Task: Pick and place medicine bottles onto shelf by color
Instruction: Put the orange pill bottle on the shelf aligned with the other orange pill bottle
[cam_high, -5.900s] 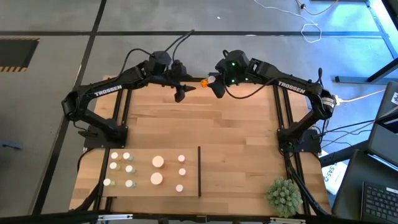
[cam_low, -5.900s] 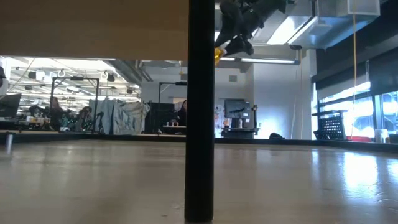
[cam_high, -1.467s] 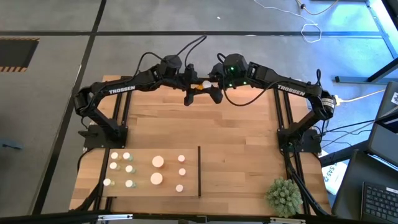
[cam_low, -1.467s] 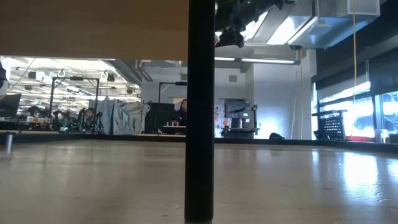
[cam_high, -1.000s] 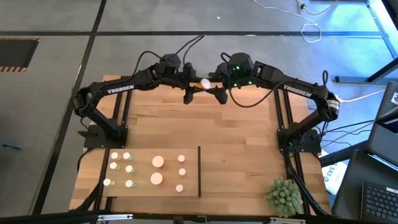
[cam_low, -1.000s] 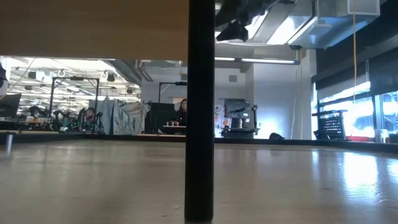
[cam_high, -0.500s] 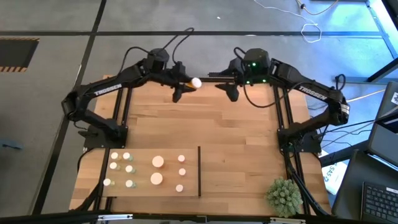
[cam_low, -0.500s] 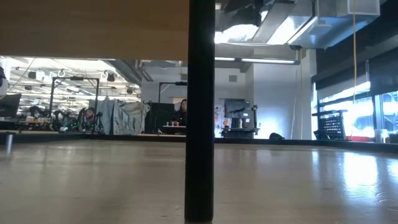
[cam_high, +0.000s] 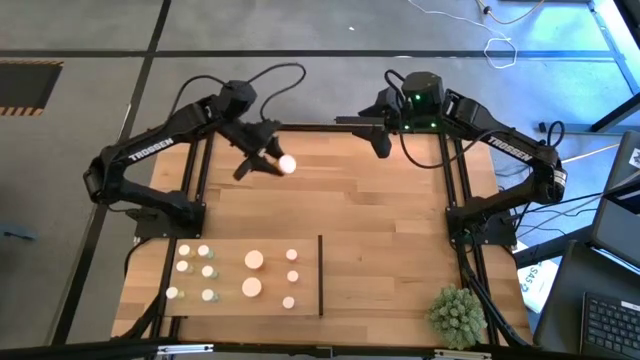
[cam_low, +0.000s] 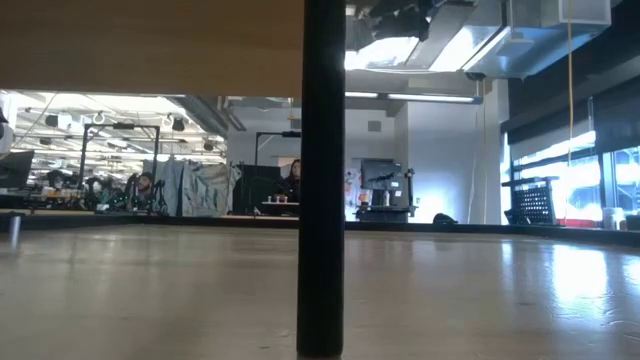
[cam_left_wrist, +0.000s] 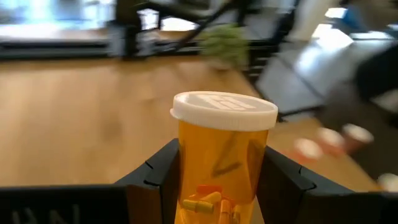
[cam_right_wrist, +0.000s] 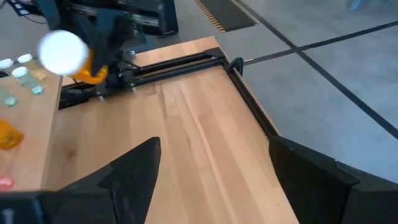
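An orange medicine bottle (cam_left_wrist: 221, 168) with a white cap (cam_high: 287, 164) is up in the air over the far left of the table, and my left gripper (cam_high: 268, 162) is shut on it. My right gripper (cam_high: 381, 143) hovers open and empty near the far edge, right of the middle; its fingers frame the right wrist view (cam_right_wrist: 211, 180). The pale shelf (cam_high: 225, 300) lies near the left front edge. Several white-capped bottles (cam_high: 252, 260) stand on it, left of its dark upright divider (cam_high: 320, 275). My left gripper pinches the orange body (cam_left_wrist: 186, 180) of the bottle between its two fingers (cam_left_wrist: 155, 177), just under the white cap (cam_left_wrist: 224, 111). The fingers reach in from the table's far left, slanting slightly down. The bottle is lifted clear of the table with its cap uppermost.
A spiky green plant ball (cam_high: 457, 313) sits at the near right corner. The planked tabletop (cam_high: 380, 230) is bare between the arms and right of the divider. In the low view the divider (cam_low: 322, 180) is a dark post in the middle.
My left gripper has carried the bottle away from the right gripper, toward the table's left and near edges, turning as it went. My right gripper has drawn back toward the table's right and far edges and has stayed open.
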